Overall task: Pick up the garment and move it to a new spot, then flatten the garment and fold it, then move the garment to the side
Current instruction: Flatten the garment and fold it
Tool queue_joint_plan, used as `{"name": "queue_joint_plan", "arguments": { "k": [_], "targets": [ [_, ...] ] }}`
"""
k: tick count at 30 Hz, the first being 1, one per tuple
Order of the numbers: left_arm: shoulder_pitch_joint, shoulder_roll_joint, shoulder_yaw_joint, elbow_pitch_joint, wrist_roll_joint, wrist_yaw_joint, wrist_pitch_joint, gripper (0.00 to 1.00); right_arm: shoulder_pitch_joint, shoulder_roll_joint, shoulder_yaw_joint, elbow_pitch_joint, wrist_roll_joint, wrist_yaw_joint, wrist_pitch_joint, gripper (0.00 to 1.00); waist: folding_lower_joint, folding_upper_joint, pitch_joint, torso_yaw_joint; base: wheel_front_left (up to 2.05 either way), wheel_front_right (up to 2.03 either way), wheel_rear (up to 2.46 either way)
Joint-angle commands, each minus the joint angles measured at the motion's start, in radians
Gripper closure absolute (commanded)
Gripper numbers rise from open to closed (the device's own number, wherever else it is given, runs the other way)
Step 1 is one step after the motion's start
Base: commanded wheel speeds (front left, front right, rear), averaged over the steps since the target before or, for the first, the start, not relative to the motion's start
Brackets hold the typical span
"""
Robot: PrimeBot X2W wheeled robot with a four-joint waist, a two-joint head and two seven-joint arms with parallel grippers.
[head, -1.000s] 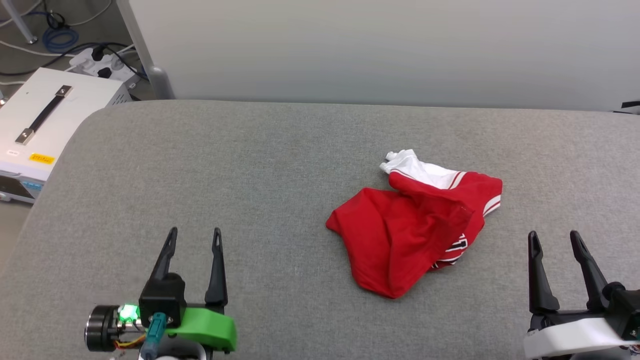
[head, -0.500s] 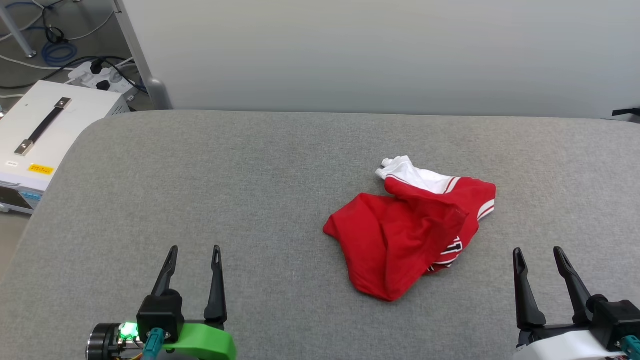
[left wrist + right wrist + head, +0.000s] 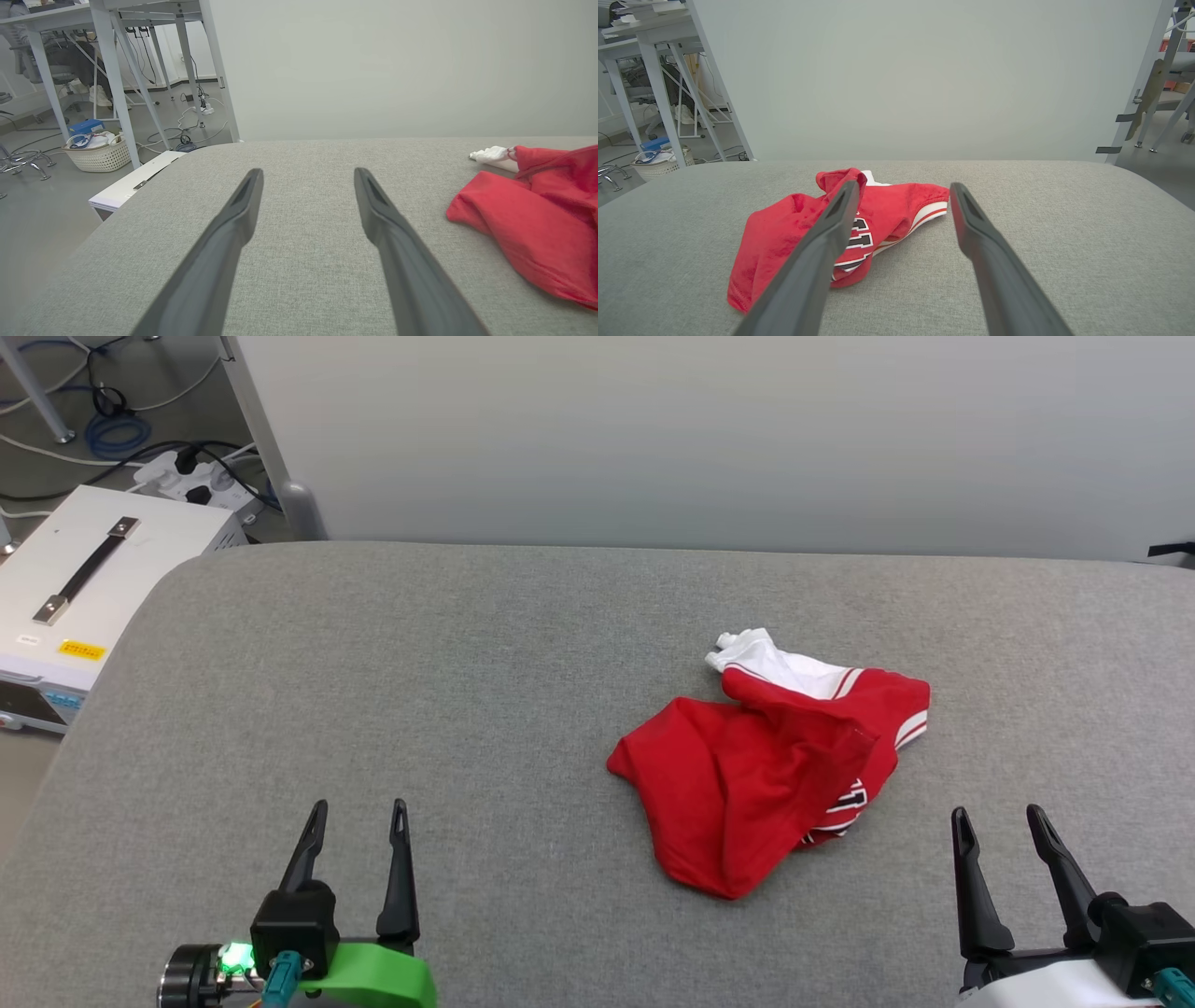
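The garment [image 3: 766, 775] lies crumpled right of centre on the grey padded table [image 3: 420, 691]: red cloth, a white sleeve poking out at its far end, a bit of black lettering at its near right edge. It also shows at the right of the left wrist view as red garment [image 3: 537, 219], and in the right wrist view as garment [image 3: 784, 233] ahead and left of the fingers. My left gripper [image 3: 358, 807] stands open near the front edge, far left of it. My right gripper [image 3: 997, 814] is open at the front right, short of the cloth. Neither touches it.
A white equipment box [image 3: 84, 588] with a black handle stands off the table's left edge, with cables and a power strip [image 3: 187, 476] on the floor behind. A pale wall panel [image 3: 709, 429] rises along the far edge. A basket [image 3: 98, 149] and desk legs stand at left.
Both grippers have stayed about where they were, still open. The whole picture shifted slightly with the camera; the garment has not moved on the table.
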Motion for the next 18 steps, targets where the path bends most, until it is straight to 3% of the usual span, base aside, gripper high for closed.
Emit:
{"name": "queue_joint_plan", "arguments": {
  "k": [1,8,13,18],
  "targets": [
    [0.012,-0.010,0.005,0.001,0.009,-0.012,-0.006,0.00,0.005,-0.002,0.000,0.003,0.001,-0.001,-0.009,0.00,0.0000,0.0000,0.003,-0.001,0.00,0.00,0.00],
    [-0.124,-0.008,0.025,0.001,0.004,-0.082,-0.006,0.00,-0.029,-0.002,0.005,-0.005,-0.006,-0.001,-0.009,0.00,0.0000,0.0000,0.046,-0.014,0.00,0.00,0.00],
    [-0.320,0.034,0.020,0.042,0.016,-0.154,-0.006,0.00,-0.068,-0.002,0.013,-0.014,-0.011,-0.001,-0.009,0.00,0.0000,0.0000,0.095,-0.050,0.00,0.00,0.00],
    [-0.528,0.095,-0.036,0.121,0.035,-0.196,-0.006,0.00,-0.114,-0.002,0.026,-0.025,-0.013,-0.001,-0.009,0.00,0.0000,0.0000,0.160,-0.100,0.00,0.00,0.00]
  ]
}}
